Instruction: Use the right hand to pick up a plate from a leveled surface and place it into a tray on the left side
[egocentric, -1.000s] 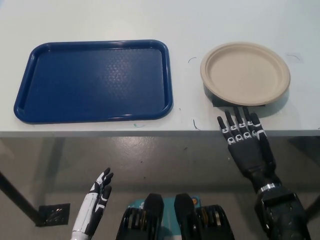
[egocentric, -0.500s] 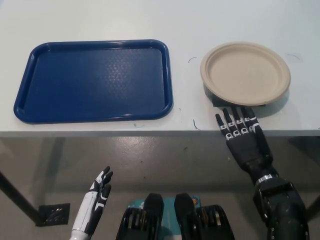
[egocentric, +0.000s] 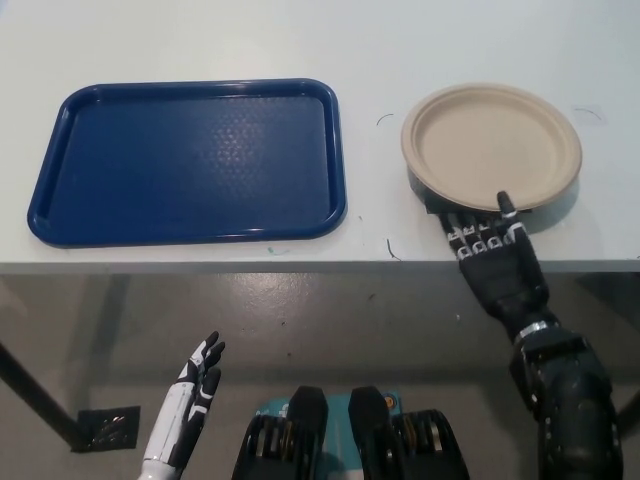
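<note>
A beige round plate rests on a low dark block at the right of the white table. My black right hand sits at the table's front edge with its fingers slid under the plate's near rim and one digit over the rim; it is not closed on the plate. The blue tray lies empty on the table's left side. Down at the lower left, below the table edge, my white left hand rests with its fingers apart.
The dark block shows under the plate's near-left rim. Small pen marks dot the table between tray and plate. Grey floor lies below the table's front edge.
My right hand has moved forward, its fingers going from short of the plate to under its near rim. The plate, tray and left hand have stayed put.
</note>
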